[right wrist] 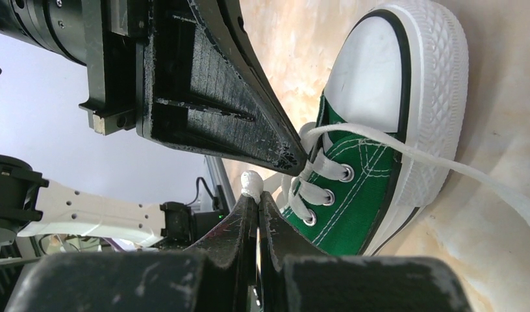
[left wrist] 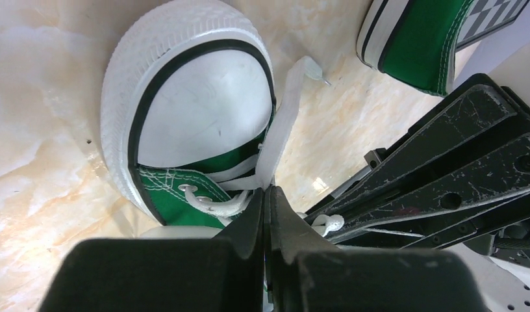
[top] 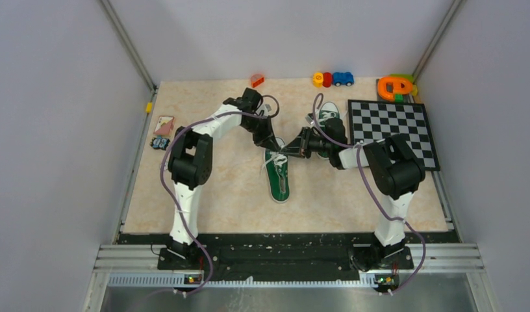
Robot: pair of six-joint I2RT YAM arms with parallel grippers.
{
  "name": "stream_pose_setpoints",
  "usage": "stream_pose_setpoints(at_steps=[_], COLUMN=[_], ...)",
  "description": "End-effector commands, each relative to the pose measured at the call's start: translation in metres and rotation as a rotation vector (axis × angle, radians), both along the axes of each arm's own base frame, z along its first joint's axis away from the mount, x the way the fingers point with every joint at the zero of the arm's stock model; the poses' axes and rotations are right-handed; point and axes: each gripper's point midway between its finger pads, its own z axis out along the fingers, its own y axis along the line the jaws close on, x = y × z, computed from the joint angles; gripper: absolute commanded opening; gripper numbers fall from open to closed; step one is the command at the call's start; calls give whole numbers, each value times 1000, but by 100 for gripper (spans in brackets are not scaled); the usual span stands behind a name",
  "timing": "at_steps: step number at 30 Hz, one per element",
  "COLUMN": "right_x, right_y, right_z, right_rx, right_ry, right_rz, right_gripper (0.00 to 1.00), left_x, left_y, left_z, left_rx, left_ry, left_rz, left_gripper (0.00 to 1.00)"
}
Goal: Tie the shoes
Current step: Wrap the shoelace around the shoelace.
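One dark green sneaker (top: 278, 177) lies in the middle of the table, its white toe cap towards the back. The other sneaker (top: 328, 117) lies behind it by the right arm. Both grippers meet over the near shoe's laces. My left gripper (top: 274, 147) is shut on a flat white lace (left wrist: 283, 123) that runs up past the toe cap (left wrist: 204, 91). My right gripper (top: 290, 151) is shut on a bunched bit of white lace (right wrist: 251, 183) beside the eyelets of the shoe (right wrist: 369, 175). The left gripper's fingers (right wrist: 236, 104) sit just above it. Another lace strand (right wrist: 444, 166) trails off to the left.
A checkerboard (top: 395, 130) lies at the right, next to the far shoe. Small toys stand along the back edge: an orange block (top: 257, 80), toy cars (top: 332, 79) and an orange and green toy (top: 395, 86). A card (top: 164, 125) lies at the left edge.
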Motion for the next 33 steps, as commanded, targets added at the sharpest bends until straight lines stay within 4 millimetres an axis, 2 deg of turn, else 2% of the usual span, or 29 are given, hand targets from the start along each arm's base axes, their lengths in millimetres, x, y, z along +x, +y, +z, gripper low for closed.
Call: stream_pose_setpoints(at_steps=[1,14,27,33], right_x=[9,12,18,21], right_y=[-4,-2,-1,-1], right_z=[37,40,46,48], right_rx=[47,55,66,64], right_ry=[-116,-124,-130,-115], right_rz=[-19,-18,-33,-46], right_gripper=[0,0,0,0], left_x=[13,16,2,-7], left_y=[5,9,11,17], left_z=[32,53,70,72], left_rx=[-25,-87,-119,-98], left_ry=[-72,-75,-8,7], left_rz=[31,95,162,201], left_gripper=[0,0,0,0])
